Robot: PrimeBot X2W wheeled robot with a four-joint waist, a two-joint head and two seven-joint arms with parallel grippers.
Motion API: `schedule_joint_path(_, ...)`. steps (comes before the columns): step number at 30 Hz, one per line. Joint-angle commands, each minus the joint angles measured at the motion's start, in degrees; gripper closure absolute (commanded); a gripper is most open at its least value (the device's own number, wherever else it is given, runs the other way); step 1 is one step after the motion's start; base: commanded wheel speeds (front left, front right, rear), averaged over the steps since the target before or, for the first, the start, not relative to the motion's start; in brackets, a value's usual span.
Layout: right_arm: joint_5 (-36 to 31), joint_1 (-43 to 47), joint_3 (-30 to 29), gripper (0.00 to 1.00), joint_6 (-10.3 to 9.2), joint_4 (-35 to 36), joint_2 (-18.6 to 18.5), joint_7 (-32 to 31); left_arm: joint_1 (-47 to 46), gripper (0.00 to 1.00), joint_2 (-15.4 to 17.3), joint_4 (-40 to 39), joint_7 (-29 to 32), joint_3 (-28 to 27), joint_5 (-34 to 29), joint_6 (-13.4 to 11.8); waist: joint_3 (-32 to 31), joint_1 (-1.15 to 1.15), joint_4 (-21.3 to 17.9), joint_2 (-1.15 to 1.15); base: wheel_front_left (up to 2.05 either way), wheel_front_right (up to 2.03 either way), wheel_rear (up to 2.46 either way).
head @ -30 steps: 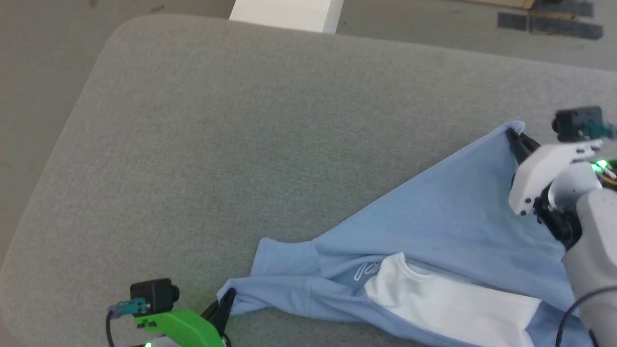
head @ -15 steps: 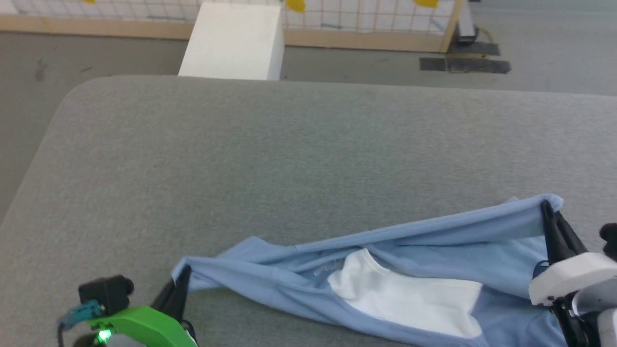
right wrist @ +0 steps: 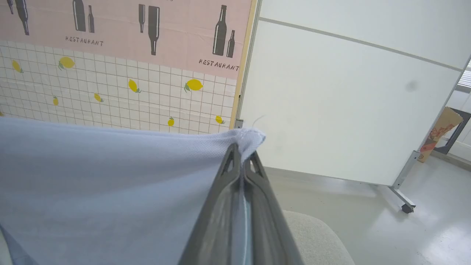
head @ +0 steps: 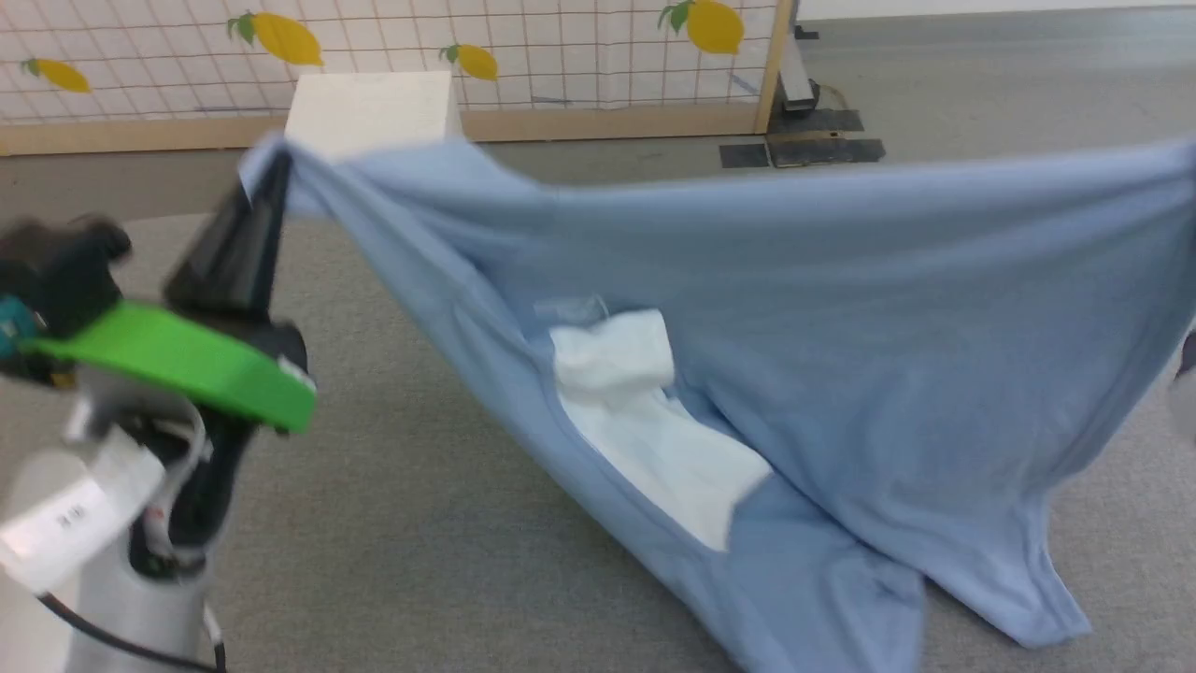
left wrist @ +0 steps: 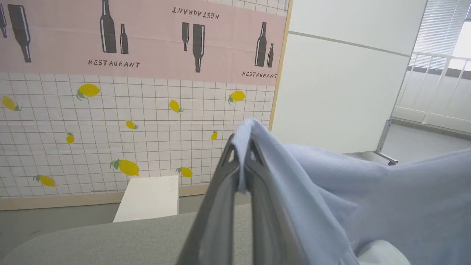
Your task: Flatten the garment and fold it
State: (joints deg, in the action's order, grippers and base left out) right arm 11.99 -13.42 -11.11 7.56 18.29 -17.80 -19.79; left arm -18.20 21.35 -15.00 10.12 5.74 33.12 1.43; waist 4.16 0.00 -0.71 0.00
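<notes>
The garment (head: pixel 841 308), a light blue T-shirt with a white section (head: pixel 645 421), hangs stretched in the air between both arms above the grey table (head: pixel 392 523). Its lower part drapes onto the table at the lower right. My left gripper (head: pixel 276 173) is shut on one top corner at the upper left; in the left wrist view that gripper (left wrist: pixel 243 147) pinches blue cloth (left wrist: pixel 312 176). In the right wrist view my right gripper (right wrist: pixel 243 149) is shut on the opposite top corner of the garment (right wrist: pixel 110 173).
A white box (head: pixel 369 112) stands on the floor beyond the table's far edge. Behind it runs a tiled lemon-pattern wall panel (head: pixel 523 47) with a wooden frame. A white partition on wheels (right wrist: pixel 349 110) stands to the right.
Both grippers have lifted the garment off the table and raised it high, spreading it wide. The head camera has tilted up, bringing the wall into view.
</notes>
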Motion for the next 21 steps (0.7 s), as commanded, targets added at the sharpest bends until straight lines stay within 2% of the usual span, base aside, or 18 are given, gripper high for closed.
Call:
schedule_joint_path(1,0.3,-3.5,0.9,1.0,-0.08,0.7,-1.5,-1.6,-3.9,1.0,0.6,-0.8,0.6,-0.2,-0.3,0.5,0.6,0.0,-1.0,0.0,0.0,0.0,0.0)
schedule_joint_path(6,0.9,-14.2,3.0,1.0,-0.08,-1.7,-5.6,-5.9,-14.7,1.0,1.4,0.1,2.8,-0.2,0.8,1.4,2.3,0.0,-2.0,0.0,0.0,0.0,0.0)
schedule_joint_path(11,0.7,-26.9,7.0,1.0,-0.08,-8.6,-8.0,-8.2,-26.9,1.0,2.1,4.8,4.5,-0.7,1.6,2.1,6.4,0.0,-2.6,0.0,0.0,0.0,0.0)
schedule_joint_path(17,-2.4,-43.2,12.9,1.0,-0.08,-19.6,-8.0,-9.4,-42.5,1.0,2.3,13.8,4.2,-1.5,0.4,1.2,14.1,0.0,-3.1,0.0,0.0,0.0,0.0)
schedule_joint_path(21,-5.8,-53.7,14.1,1.0,-0.08,-26.0,-6.3,-8.3,-52.4,1.0,2.1,19.5,2.2,-2.1,-1.3,0.0,19.7,0.0,-3.5,0.0,0.0,0.0,0.0)
